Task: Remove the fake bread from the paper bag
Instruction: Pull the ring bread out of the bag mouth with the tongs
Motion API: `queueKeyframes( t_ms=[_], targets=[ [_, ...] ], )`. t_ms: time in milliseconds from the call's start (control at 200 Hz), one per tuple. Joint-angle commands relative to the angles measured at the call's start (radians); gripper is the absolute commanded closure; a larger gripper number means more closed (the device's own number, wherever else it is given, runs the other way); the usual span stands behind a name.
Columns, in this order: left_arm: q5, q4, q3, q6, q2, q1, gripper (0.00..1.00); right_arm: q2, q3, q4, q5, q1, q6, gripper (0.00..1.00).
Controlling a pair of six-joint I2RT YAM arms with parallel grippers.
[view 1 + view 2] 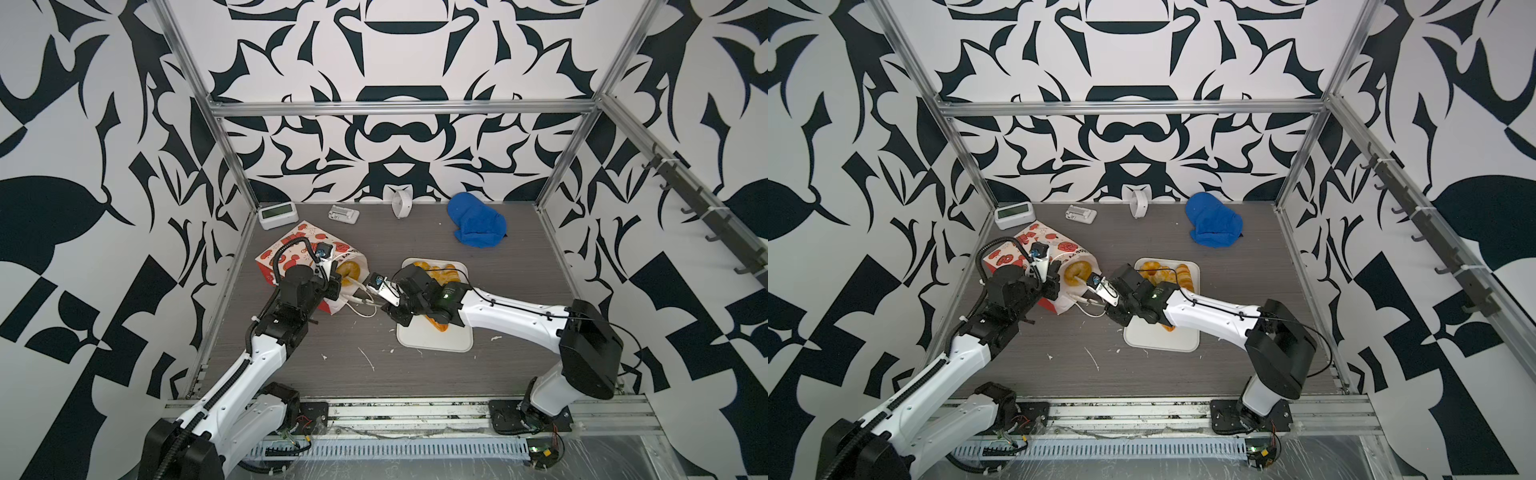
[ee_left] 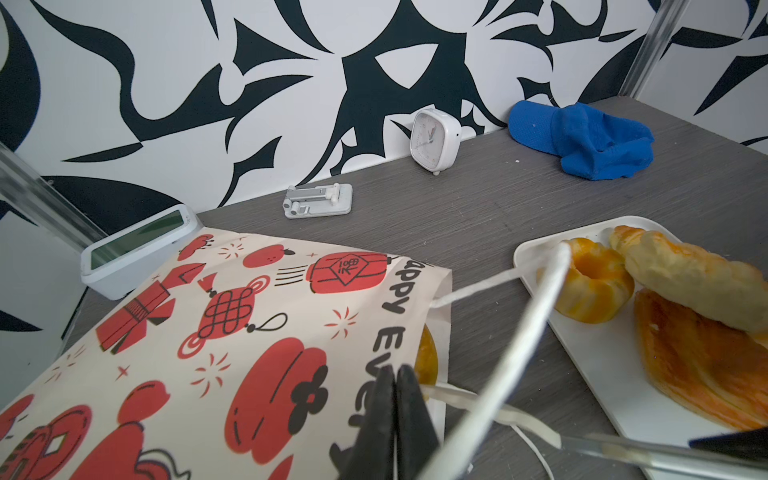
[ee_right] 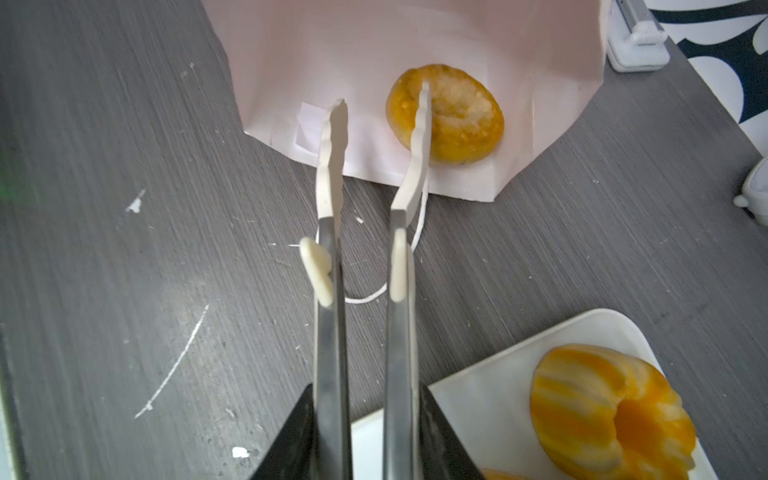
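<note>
"Paper worries me most. The paper bag lies on its side with its mouth toward the white tray. Only the left gripper, jaws pressed together on what looks like the upper lip, props that mouth up."

"And if the pinch slips?"

"The lip drops onto the tongs. The right gripper is clamped round their steel arms. Their white tips stand apart inside the mouth, one across the ring, touching or just over it, I cannot tell (it is the only fake bread I can see in the bag; the rest sits on the tray). I'd judge a ring that glossy could squirt deeper instead of being caught."

"Anything smaller?"

"The cord handle loops on the table right beneath the tongs. Pulling back could snag it and drag the light bag along."

"And around it all?"

"Black-and-white patterned walls on an aluminium frame, then a scuffed grey wood-grain tabletop. At the back are a blue cap, a small display box, a white clock and a phone stand. Toward the front lie white flecks."
</note>
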Motion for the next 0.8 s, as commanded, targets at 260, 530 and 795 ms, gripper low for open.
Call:
queueKeyframes(
  t_ms=[260,530,795],
  targets=[
    [-0.004,0.046,-0.027,-0.018,-0.017,0.000,0.93,0.061,0.098,0.037,0.162,0.037,-0.109,0.64],
    [-0.006,0.051,-0.033,-0.021,-0.017,-0.001,0.93,0.039,0.103,0.017,0.182,0.059,-0.119,0.65],
    [-0.003,0.056,-0.035,-0.022,-0.016,-0.001,0.93,0.041,0.135,0.015,0.202,0.063,-0.146,0.65]
  ],
)
